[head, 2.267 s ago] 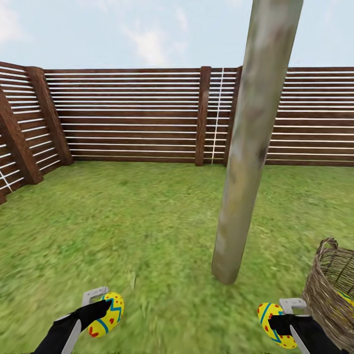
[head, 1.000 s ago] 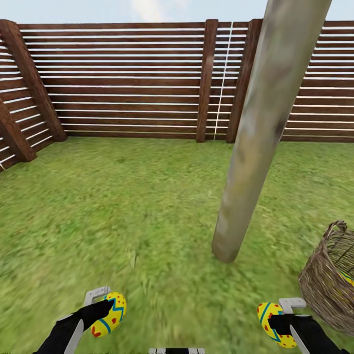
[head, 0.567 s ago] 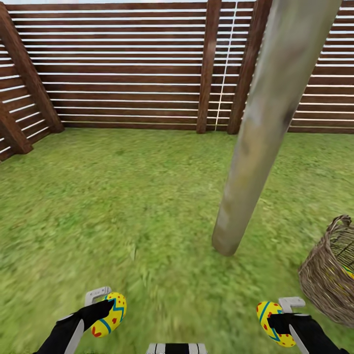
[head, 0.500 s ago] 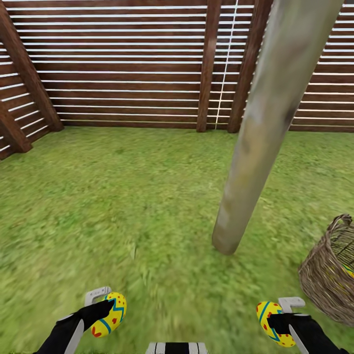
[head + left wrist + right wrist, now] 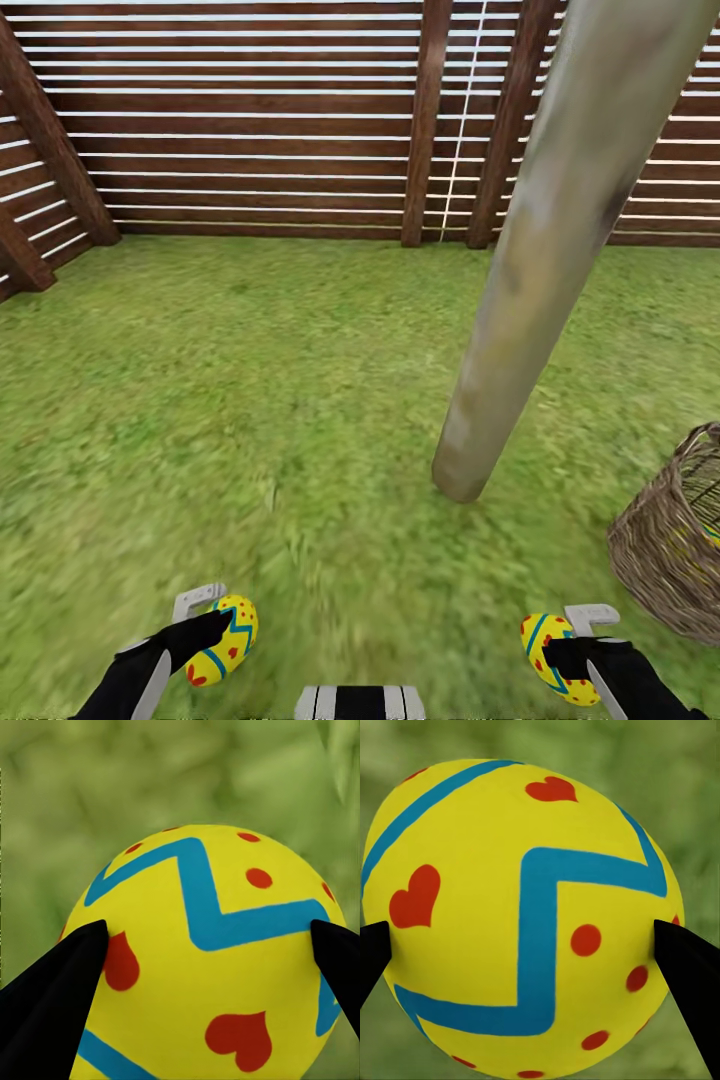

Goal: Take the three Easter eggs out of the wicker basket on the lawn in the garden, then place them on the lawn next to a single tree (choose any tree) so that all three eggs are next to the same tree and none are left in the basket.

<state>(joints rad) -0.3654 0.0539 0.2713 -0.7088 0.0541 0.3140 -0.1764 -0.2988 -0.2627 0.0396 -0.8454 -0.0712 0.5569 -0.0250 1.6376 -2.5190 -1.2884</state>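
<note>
The left gripper (image 5: 215,625) and the right gripper (image 5: 560,640) are each clamping an Easter egg (image 5: 222,640) (image 5: 545,650) above the lawn (image 5: 250,400), the tree (image 5: 520,300) standing ahead beside the wicker basket (image 5: 665,560) at the right edge, so lowering both near the trunk's foot likely comes next.
</note>
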